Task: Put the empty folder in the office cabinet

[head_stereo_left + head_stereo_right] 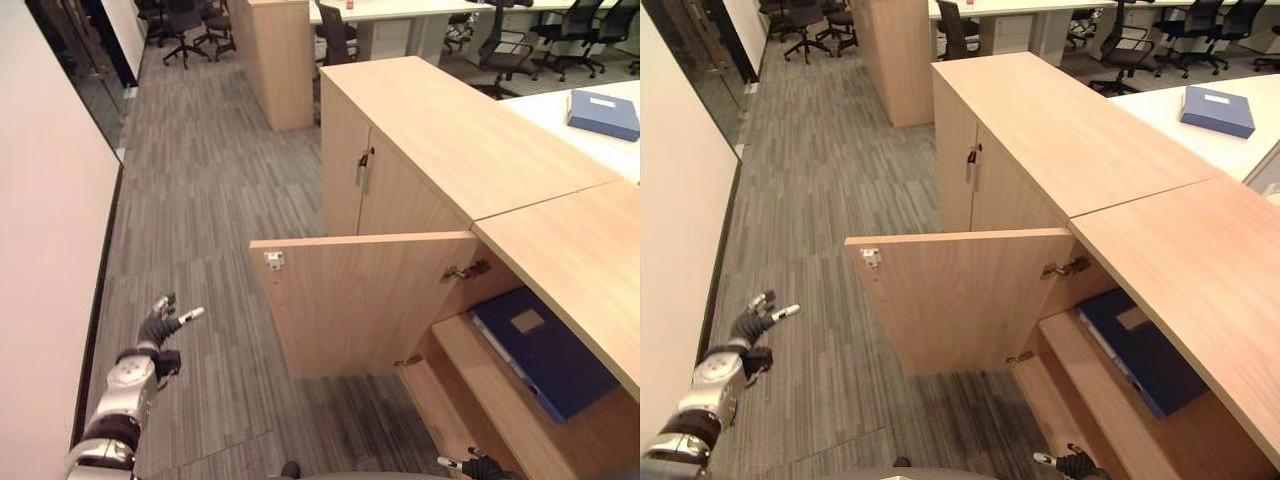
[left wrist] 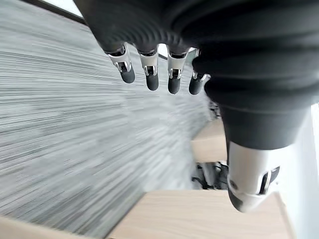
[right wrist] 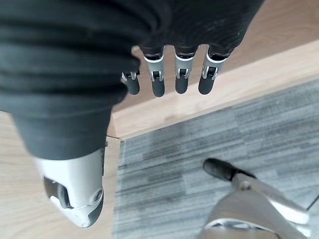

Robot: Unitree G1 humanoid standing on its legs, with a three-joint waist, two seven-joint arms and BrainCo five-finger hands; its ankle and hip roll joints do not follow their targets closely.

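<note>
The dark blue folder is seen lying flat on a shelf inside the open cabinet, its long axis running along the shelf's front edge. The cabinet door is swung wide open over the carpet. The left hand is held out low over the carpet, well apart from the door, fingers straight and spread, nothing held. The right hand is held low by the cabinet's bottom edge, fingers relaxed and empty. A second blue folder is seen on a white desk behind the cabinet.
</note>
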